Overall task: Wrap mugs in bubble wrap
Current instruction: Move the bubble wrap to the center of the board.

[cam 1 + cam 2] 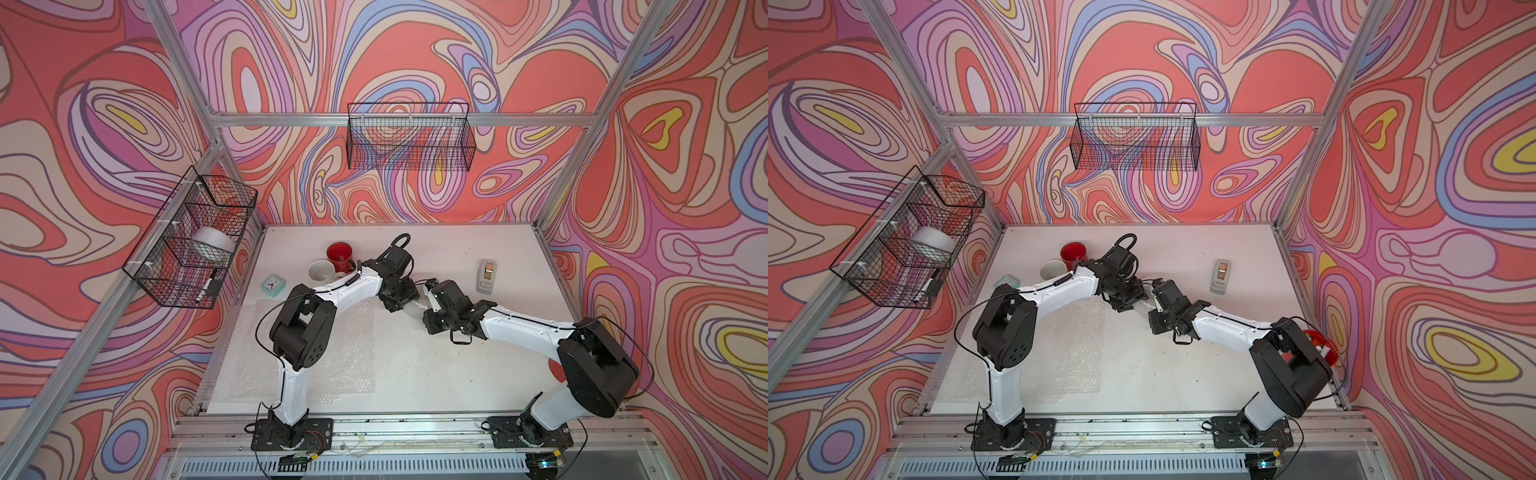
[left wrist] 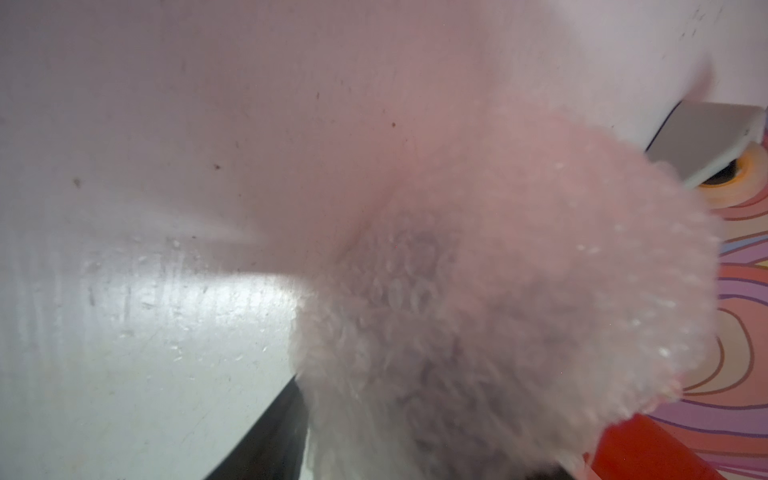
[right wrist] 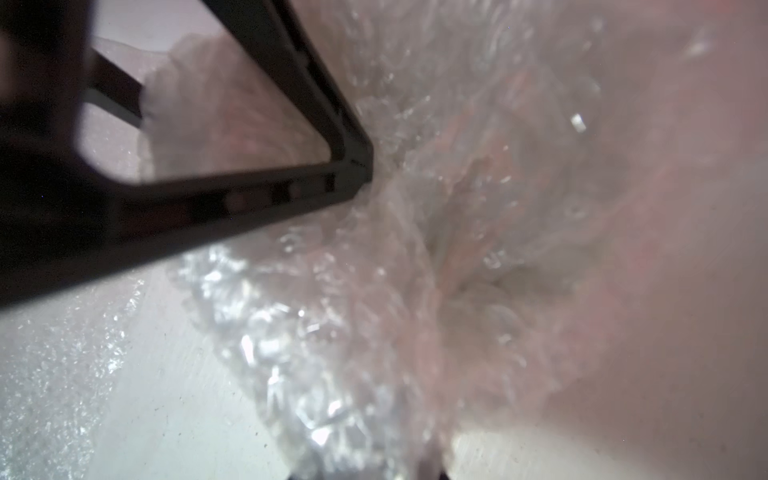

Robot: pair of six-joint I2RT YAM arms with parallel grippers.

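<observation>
A crumpled bundle of bubble wrap (image 1: 415, 311) (image 1: 1144, 309) lies mid-table between my two grippers. My left gripper (image 1: 401, 305) reaches it from the left. In the left wrist view its black finger (image 2: 270, 436) stands wide of the blurred bundle (image 2: 498, 291), so it is open. My right gripper (image 1: 428, 301) meets the bundle from the right. The wrap (image 3: 374, 311) narrows down into its jaws, which are shut on it. What the bundle holds is hidden. A red mug (image 1: 340, 253) and a white mug (image 1: 322, 270) stand upright behind the left arm. Flat bubble wrap sheets (image 1: 299, 357) lie at front left.
A mint-green clock (image 1: 273, 284) sits left of the mugs. A grey tape dispenser (image 1: 487, 276) stands at the right. A wire basket (image 1: 191, 241) on the left wall holds a white roll, and another wire basket (image 1: 409, 137) hangs on the back wall. A red object (image 1: 1318, 343) sits behind the right arm.
</observation>
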